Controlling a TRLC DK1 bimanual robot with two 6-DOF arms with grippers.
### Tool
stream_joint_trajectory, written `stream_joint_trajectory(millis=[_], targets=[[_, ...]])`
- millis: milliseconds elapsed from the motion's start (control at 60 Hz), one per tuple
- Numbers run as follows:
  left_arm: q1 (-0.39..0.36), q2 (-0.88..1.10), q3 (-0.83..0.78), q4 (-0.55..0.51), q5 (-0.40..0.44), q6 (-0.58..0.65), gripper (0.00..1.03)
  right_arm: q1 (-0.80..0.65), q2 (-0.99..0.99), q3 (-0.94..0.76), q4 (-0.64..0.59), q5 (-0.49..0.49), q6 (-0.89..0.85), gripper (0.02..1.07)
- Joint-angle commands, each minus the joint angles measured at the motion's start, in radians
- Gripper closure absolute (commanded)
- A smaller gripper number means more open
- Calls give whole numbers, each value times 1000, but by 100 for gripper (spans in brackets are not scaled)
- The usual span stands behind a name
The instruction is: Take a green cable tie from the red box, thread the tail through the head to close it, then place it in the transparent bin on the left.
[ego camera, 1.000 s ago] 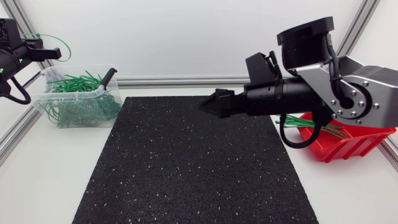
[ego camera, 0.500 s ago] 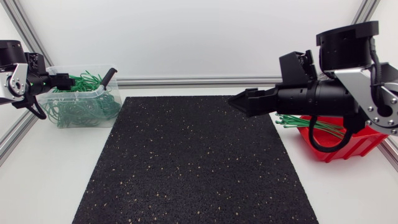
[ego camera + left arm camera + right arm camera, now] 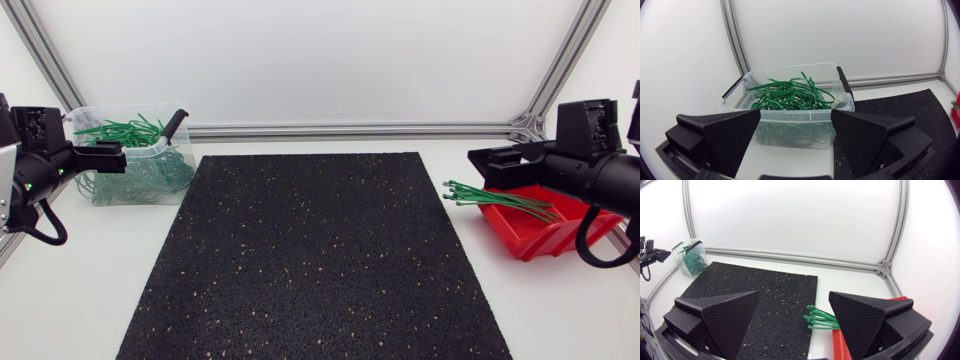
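The transparent bin [image 3: 150,165] at the far left holds a heap of closed green cable ties [image 3: 120,135]. My left gripper [image 3: 108,155] hovers open at the bin's left side. In the left wrist view the bin [image 3: 790,120] stands just ahead of the empty left gripper [image 3: 795,137]. The red box [image 3: 560,232] sits at the right edge, and a bundle of straight green ties [image 3: 495,197] sticks out of it toward the mat. My right gripper [image 3: 492,158] hangs open above that bundle. The ties [image 3: 820,319] lie ahead of the right gripper [image 3: 794,317], between its fingers in the right wrist view.
A black speckled mat [image 3: 310,260] covers the middle of the white table. A black clip [image 3: 175,122] stands at the bin's right rim. Aluminium frame rails [image 3: 350,130] run along the back and side edges.
My left gripper came down from above the bin, opened and let go of the green tie loop. My right arm drew back from the mat's middle to the red box.
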Motion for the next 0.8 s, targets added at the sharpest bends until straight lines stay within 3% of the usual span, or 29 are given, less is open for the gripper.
stream_joint_trajectory(millis=[0, 467, 783], targets=[[-19, -74, -62, 15, -8, -29, 4, -14, -69, -66, 22, 22, -53, 6], [-109, -490, -393, 86, -6, -78, 4, -54, -417, -336, 157, 75, -27, 6], [-128, -732, -559, 76, 4, -79, 4, -29, -577, -434, 140, 117, 8, 6]])
